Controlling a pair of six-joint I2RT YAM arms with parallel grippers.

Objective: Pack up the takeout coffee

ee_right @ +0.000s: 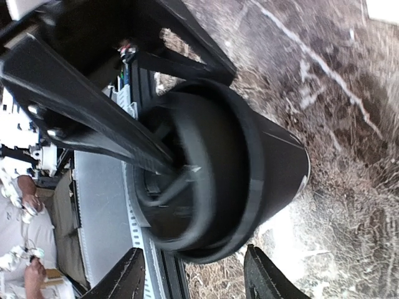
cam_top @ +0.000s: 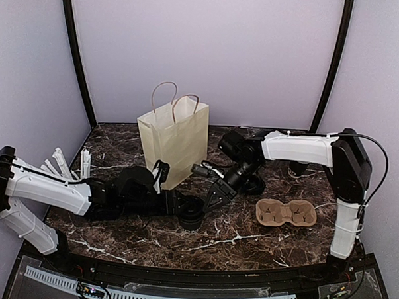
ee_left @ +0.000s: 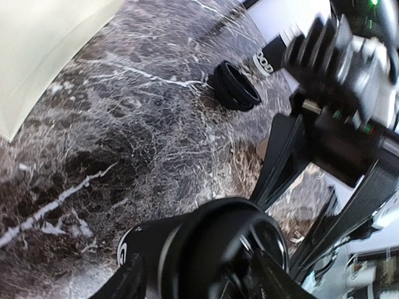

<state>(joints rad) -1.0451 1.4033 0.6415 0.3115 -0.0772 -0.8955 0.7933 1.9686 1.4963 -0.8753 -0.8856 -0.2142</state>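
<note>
Opening at the sideways cup (ee_right: 249, 168), the left gripper (ee_left: 199, 274) seems to offer it to the right gripper (ee_right: 193, 265), whose jaws stand part open, likely for the tray (cam_top: 286, 213).

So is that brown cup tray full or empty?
Empty. In the top view, both holes of the tray are bare, with no cup in either.
</note>
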